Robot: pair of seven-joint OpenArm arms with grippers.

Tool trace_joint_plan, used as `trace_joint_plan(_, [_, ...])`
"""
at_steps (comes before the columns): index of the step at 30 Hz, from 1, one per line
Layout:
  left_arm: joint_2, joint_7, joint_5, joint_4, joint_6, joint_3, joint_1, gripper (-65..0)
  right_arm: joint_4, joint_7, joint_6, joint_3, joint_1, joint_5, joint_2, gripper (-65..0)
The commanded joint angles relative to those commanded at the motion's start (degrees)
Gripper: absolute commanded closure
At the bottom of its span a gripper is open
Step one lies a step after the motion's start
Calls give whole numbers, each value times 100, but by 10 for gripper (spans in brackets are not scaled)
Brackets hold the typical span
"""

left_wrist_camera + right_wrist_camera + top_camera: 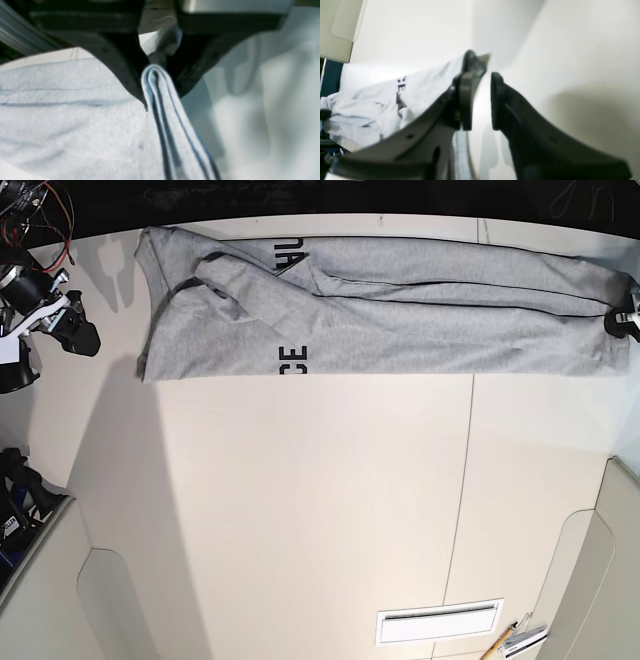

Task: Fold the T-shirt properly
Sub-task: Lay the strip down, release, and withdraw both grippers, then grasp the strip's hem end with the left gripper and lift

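Observation:
The grey T-shirt (400,310) lies stretched in a long folded band across the far side of the table, with black lettering (293,358) showing. My left gripper (622,318) is at its right end. In the left wrist view this gripper (156,71) is shut on a bunched, layered edge of the T-shirt (62,112). My right gripper (78,330) is off the shirt's left end, over bare table. In the right wrist view it (481,100) is open and empty, with the T-shirt (370,107) behind its left finger.
The white table (300,510) has a seam (465,480) running front to back. A white label strip (438,622) and pens (515,640) lie near the front right. Wires and electronics (30,210) sit at the far left corner.

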Motion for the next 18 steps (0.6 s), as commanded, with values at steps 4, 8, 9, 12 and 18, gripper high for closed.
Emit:
trace_joint_plan(4, [-155,-37,284,610,0,0,-72,0,0,2,0,0,2,0,0,-126])
trace_joint_plan(8, [-116,-33,468,1440,0,136,-55,0,0,4,2,0,2,-2,0,-126])
trace_joint_plan(9, [-116,-26,494,1648,0,192,-52,0,0,4,2,0,2,-2,0,-126])
trace_joint_plan(12, [-116,-13,546,2247,0,492,-55,0,0,4,2,0,2,-4,0,-126])
trace_joint_plan(18, [280,-212,793,2811,0,1941,-61,0,0,2,2,0,0,-7,-2,-126])
